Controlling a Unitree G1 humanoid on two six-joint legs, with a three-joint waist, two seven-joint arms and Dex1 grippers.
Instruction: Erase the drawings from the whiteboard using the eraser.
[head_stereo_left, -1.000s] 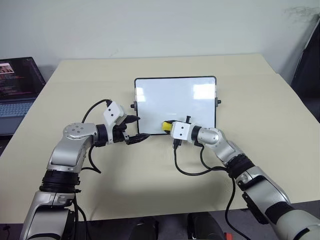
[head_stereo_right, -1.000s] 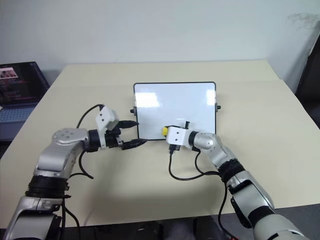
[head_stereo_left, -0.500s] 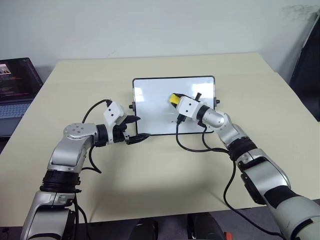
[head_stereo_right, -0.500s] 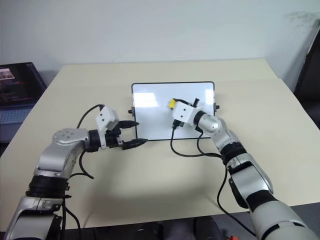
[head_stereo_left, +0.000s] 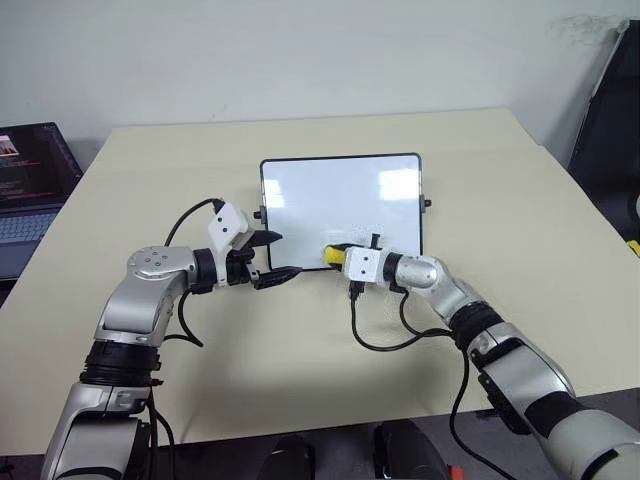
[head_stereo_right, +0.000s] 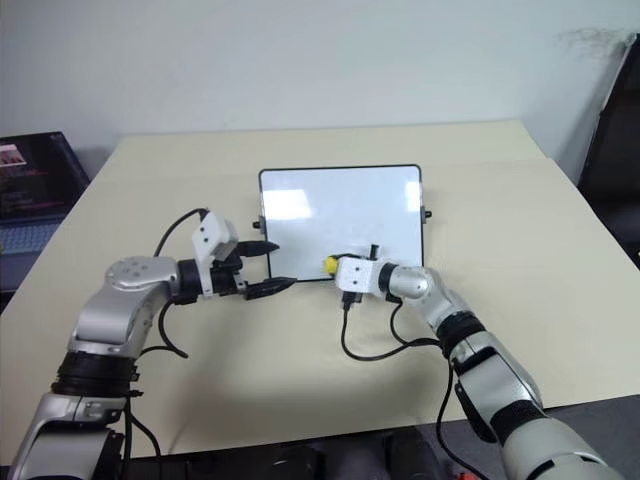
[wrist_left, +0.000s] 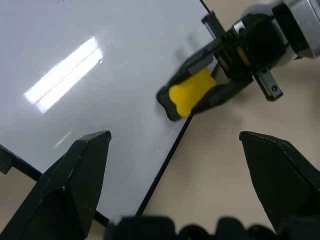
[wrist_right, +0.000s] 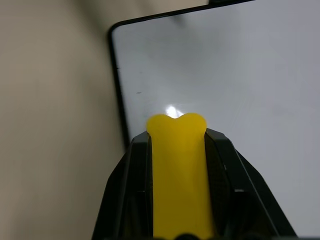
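Observation:
The whiteboard (head_stereo_left: 340, 195) stands upright in the middle of the tan table. My right gripper (head_stereo_left: 336, 257) is shut on the yellow eraser (head_stereo_left: 329, 255), which rests on the board's lower edge, left of its middle. The right wrist view shows the eraser (wrist_right: 177, 170) clamped between both black fingers over the white surface. My left gripper (head_stereo_left: 277, 255) stands open at the board's lower left corner, with nothing between its fingers. The drawings are out of view; only a faint grey smear (head_stereo_left: 362, 228) marks the board.
An open laptop (head_stereo_left: 30, 185) sits off the table's left side. A dark object (head_stereo_left: 605, 120) stands past the right edge. A black cable (head_stereo_left: 375, 343) loops from my right wrist onto the table (head_stereo_left: 300, 360) in front of the board.
My right gripper carried the eraser from the board's lower edge up to its upper half, then back down to the lower edge. The left arm has stayed still.

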